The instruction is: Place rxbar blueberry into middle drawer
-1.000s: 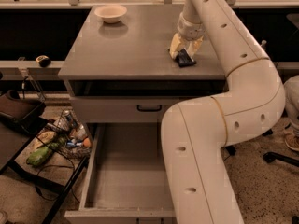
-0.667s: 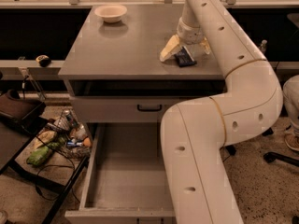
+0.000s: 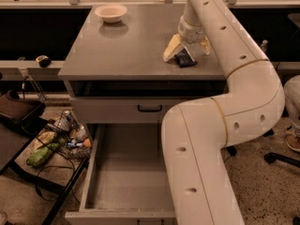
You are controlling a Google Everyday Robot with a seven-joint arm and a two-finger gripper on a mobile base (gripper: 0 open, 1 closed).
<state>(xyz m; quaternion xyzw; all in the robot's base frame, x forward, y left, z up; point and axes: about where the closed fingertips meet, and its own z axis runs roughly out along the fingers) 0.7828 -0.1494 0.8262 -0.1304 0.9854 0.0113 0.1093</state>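
Observation:
The rxbar blueberry (image 3: 185, 59), a small dark blue bar, lies flat on the grey cabinet top (image 3: 126, 46) near its right front. My gripper (image 3: 187, 49) reaches down from the white arm right over the bar. It is open, with one cream finger (image 3: 171, 48) to the bar's left and the other to its right. The arm hides the bar's far end. The middle drawer (image 3: 124, 177) stands pulled out low at the front, its plain grey floor bare; my arm covers its right side.
A cream bowl (image 3: 111, 12) sits at the back left of the cabinet top. A shut drawer front with a black loop handle (image 3: 150, 108) is above the open drawer. A wire rack of clutter (image 3: 56, 139) stands on the floor at left, a chair base (image 3: 281, 156) at right.
The gripper's fingers have spread apart over the bar, the left one swinging out to the left. The bar has stayed in place on the cabinet top.

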